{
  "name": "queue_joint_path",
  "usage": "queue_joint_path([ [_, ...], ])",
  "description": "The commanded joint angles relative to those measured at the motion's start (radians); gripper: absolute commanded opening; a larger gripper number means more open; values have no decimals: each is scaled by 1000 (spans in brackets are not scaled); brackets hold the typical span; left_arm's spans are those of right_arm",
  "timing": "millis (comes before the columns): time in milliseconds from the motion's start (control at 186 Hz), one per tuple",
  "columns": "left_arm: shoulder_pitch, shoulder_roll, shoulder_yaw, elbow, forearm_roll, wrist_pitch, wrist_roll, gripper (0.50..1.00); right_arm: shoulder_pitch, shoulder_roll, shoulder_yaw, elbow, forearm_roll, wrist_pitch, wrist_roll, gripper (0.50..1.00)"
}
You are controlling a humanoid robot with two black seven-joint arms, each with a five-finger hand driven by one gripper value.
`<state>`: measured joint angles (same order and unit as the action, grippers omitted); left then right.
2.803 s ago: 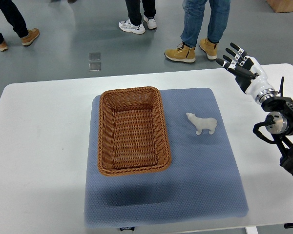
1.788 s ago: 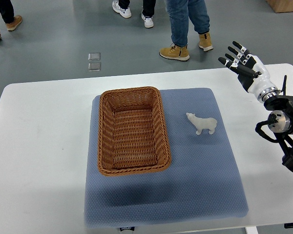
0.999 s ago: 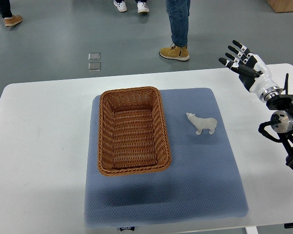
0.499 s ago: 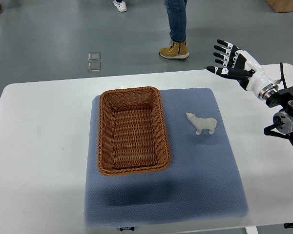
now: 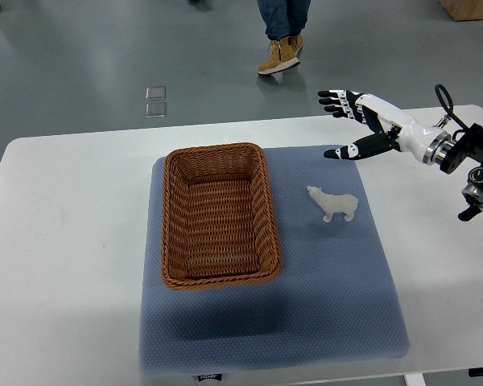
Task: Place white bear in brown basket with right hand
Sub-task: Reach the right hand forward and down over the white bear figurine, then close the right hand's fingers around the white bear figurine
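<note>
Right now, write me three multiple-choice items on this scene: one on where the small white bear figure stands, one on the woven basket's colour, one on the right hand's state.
1. The small white bear figure stands:
A. inside the basket
B. on the blue mat, right of the basket
C. on the bare table

2. The woven wicker basket is:
A. brown
B. green
C. black

3. The right hand is:
A. closed on the bear
B. open, holding nothing
C. inside the basket

Key: 1 B, bear on mat beside basket. 2 A, brown weave. 3 B, fingers spread above the mat's far edge.
</note>
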<state>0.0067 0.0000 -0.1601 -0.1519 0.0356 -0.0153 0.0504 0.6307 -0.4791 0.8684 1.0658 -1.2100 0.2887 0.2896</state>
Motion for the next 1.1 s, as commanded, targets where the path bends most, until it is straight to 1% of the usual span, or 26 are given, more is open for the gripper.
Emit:
queue_joint_path([
  [0, 1, 0, 1, 0, 0, 0, 0, 1000, 26, -38, -61, 31, -80, 10, 0, 926],
  [268, -1, 0, -1, 0, 0, 0, 0, 1000, 55, -85, -160, 75, -197, 43, -3, 926],
  [644, 1, 0, -1, 0, 0, 0, 0, 1000, 58, -95, -216, 79, -310, 40, -10, 921],
  [832, -1, 0, 1, 0, 0, 0, 0, 1000, 58, -98, -250, 80, -353, 38, -12, 907],
  [945, 1, 0, -1, 0, 0, 0, 0, 1000, 58, -98, -267, 82, -367, 35, -15, 885],
  [961, -1, 0, 1, 0, 0, 0, 0, 1000, 58, -98, -270, 82, -368, 33, -15, 870],
  [999, 1, 0, 1, 0, 0, 0, 0, 1000, 58, -98, -272, 80, -373, 33, -15, 858],
  [1069, 1, 0, -1, 0, 0, 0, 0, 1000, 58, -98, -272, 80, -384, 32, -15, 805],
  [1095, -1, 0, 1, 0, 0, 0, 0, 1000, 58, -98, -272, 80, -385, 30, -17, 797],
])
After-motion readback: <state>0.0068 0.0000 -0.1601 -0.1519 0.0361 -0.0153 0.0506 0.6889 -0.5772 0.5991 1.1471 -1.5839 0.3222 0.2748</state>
